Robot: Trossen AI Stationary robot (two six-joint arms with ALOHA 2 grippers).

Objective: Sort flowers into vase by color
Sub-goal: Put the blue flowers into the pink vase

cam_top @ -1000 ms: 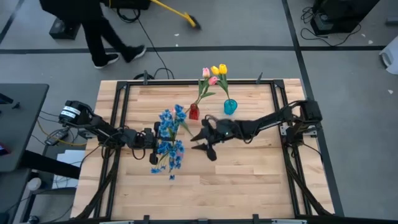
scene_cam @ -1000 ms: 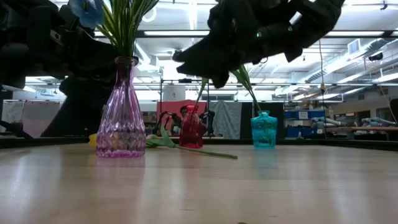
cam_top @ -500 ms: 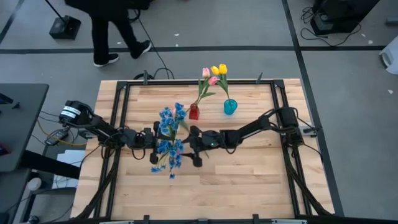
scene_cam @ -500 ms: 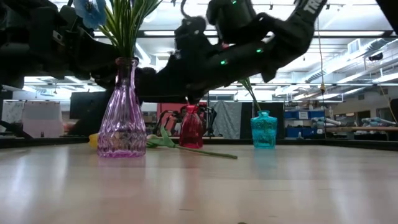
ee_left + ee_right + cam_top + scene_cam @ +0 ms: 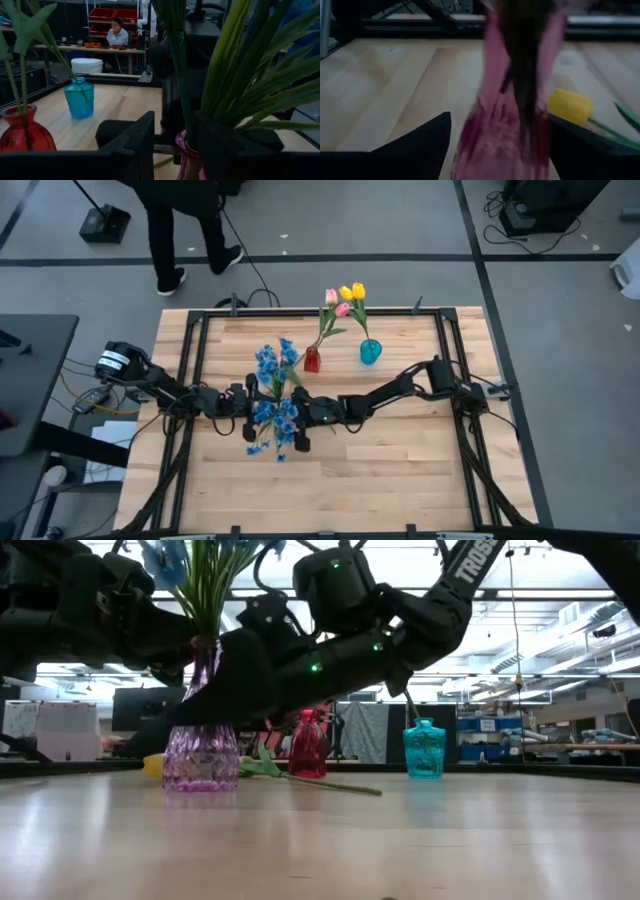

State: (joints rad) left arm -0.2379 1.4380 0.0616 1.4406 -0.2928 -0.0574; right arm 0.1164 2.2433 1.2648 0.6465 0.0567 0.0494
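A purple glass vase (image 5: pixel 200 755) stands on the table's middle, holding sprigs of blue blossoms (image 5: pixel 272 395). My left gripper (image 5: pixel 174 150) comes from the table's left at the height of the vase's neck (image 5: pixel 184 144), open, the neck beyond its right fingertip. My right gripper (image 5: pixel 500 150) reaches in from the right, low and open, with its fingers on either side of the vase's belly (image 5: pixel 505 130). One yellow tulip (image 5: pixel 570 106) lies flat on the table behind the vase. A red vase (image 5: pixel 312 361) holds pink tulips. A teal vase (image 5: pixel 370 352) holds yellow tulips. My left gripper stands level beside the vase's neck; I cannot tell whether a finger touches the glass. My right gripper stands level around the vase's belly from the table's right, with only slim gaps showing beside each finger; I cannot tell whether it touches.
The red and teal vases stand close together near the far edge, behind my right arm (image 5: pixel 400 388). The lying tulip's stem (image 5: pixel 320 783) runs along the table toward the right. Bare wood lies toward the near edge. A person (image 5: pixel 185 220) stands on the floor beyond the far edge.
My right gripper has swung down and toward the table's left, from the table's middle to the purple vase, and now straddles its belly. The blue sprigs have swayed a little. The person beyond the far edge has shifted stance a little.
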